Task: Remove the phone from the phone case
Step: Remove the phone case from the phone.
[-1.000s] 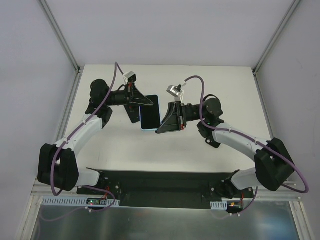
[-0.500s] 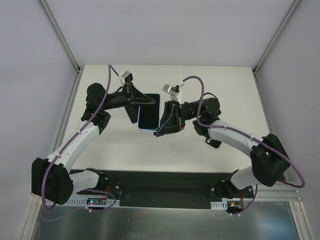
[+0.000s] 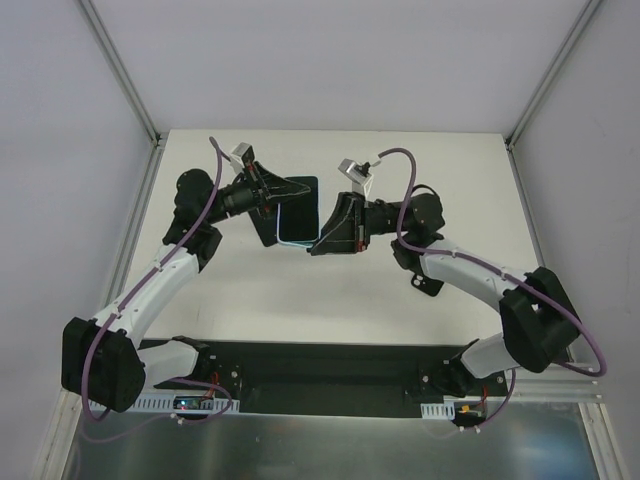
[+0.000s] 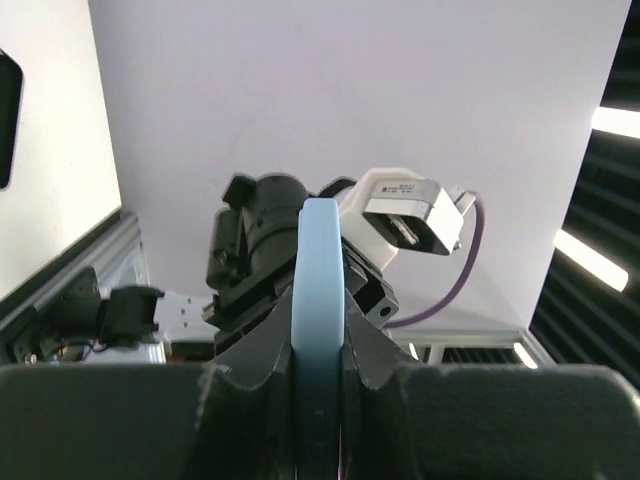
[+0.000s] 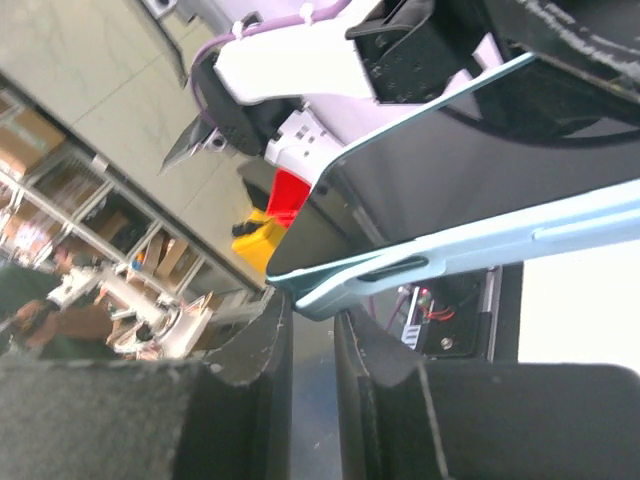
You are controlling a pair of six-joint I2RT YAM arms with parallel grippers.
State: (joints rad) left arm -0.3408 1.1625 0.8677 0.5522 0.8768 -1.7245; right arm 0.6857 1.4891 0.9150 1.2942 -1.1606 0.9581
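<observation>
A black phone (image 3: pixel 298 208) in a light-blue case (image 3: pixel 284 238) is held in the air between both arms above the white table (image 3: pixel 330 290). My left gripper (image 3: pixel 303 186) is shut on the case's far edge; in the left wrist view the blue case edge (image 4: pixel 320 290) stands upright, pinched between my left gripper's (image 4: pixel 318 375) jaws. My right gripper (image 3: pixel 315 247) holds the near corner; in the right wrist view the case corner (image 5: pixel 330 295) sits between my right gripper's (image 5: pixel 310 325) closed jaws, with the dark screen (image 5: pixel 450 160) above the case rim.
Grey walls and metal frame posts (image 3: pixel 120 70) enclose the table. The black base plate (image 3: pixel 320 365) lies along the near edge. Purple cables (image 3: pixel 400 165) loop over both wrists.
Both grippers have carried the phone a little toward the far side and tilted it, so it looks shorter from above. Both holds are kept.
</observation>
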